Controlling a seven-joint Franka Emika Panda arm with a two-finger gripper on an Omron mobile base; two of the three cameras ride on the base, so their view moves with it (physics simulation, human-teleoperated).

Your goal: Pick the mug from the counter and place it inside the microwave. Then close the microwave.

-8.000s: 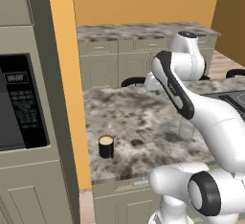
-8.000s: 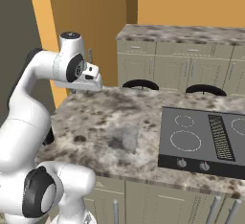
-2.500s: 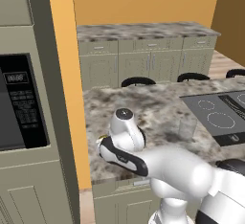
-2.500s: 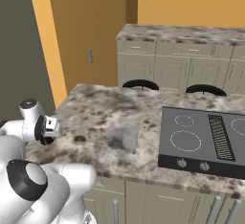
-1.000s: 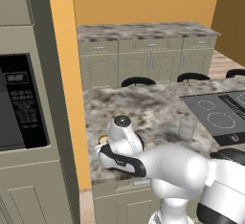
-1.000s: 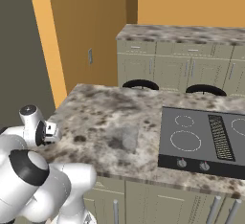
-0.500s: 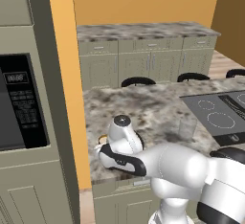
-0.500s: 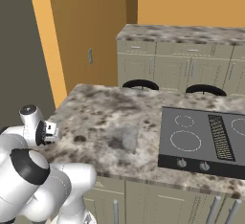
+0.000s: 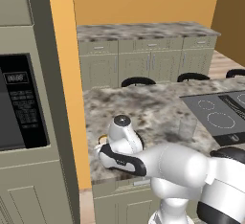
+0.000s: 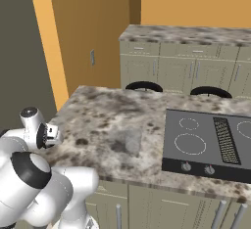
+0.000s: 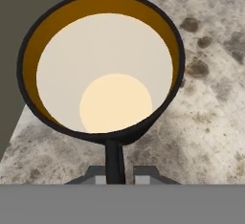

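Left base view: mug point(image 9: 102, 140) at the surface's point(image 9: 158, 108) near-left edge, behind the wrist; microwave point(image 9: 19, 108) further left.
Hand view: gripper point(image 11: 115, 163) narrow, seemingly pinching the mug point(image 11: 103, 65) rim.
Risk: thin rim hold could slip on lifting.

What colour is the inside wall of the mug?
Orange-brown; the hand view shows the mug best.

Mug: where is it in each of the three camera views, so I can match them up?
Left base view: mug peeks out left of the arm, at the counter's near-left edge.
Right base view: hidden behind the arm, same corner.
Hand view: centre, seen from above.
Shared landmark: the mottled counter edge.
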